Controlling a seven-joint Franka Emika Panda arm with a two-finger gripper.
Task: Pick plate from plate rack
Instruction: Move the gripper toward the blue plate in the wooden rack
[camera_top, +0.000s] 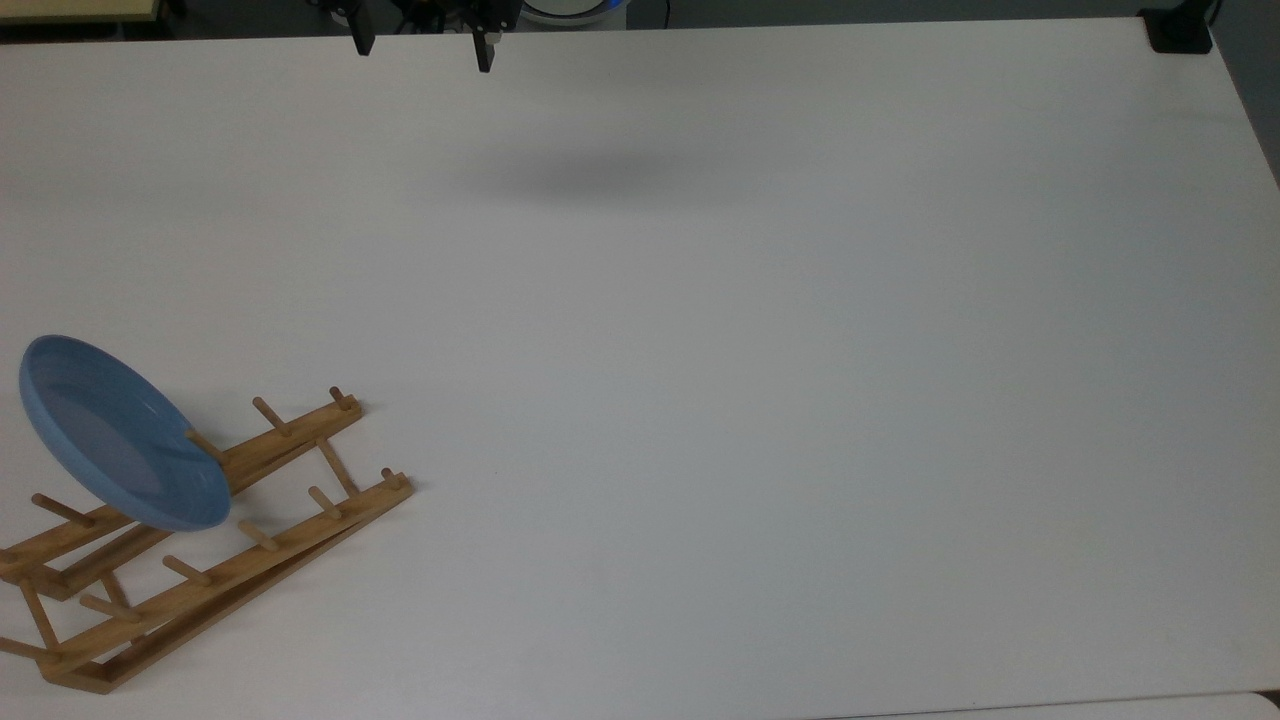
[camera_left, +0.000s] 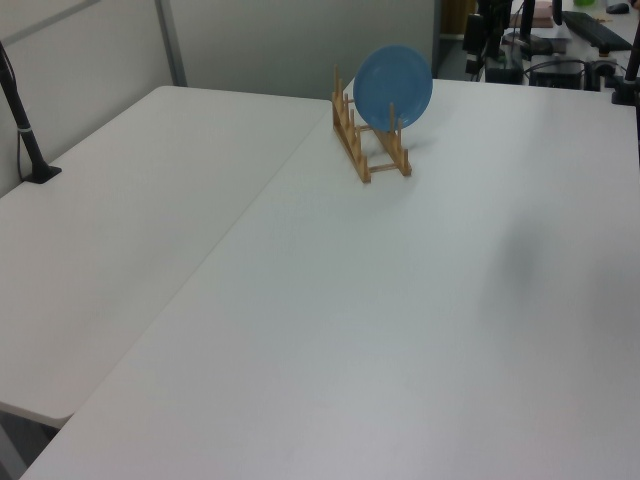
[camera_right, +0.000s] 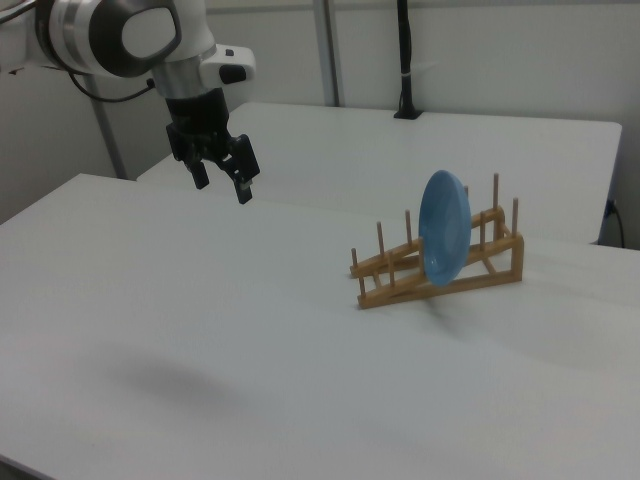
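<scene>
**A long reach to a plate on edge**

My jaws (camera_right: 221, 178) hang wide and empty above the tabletop (camera_top: 700, 350), well apart from the plate (camera_top: 118, 432). It stands on edge between pegs of the plate rack (camera_top: 230, 520). I judge a skewed approach could nudge the rim, or drag the rack along when lifting.

White table (camera_top: 700, 400) — bearing one plate rack (camera_top: 250, 540).

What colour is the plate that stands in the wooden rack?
The plate is plain blue, without pattern. The left view shows its face best.
</scene>
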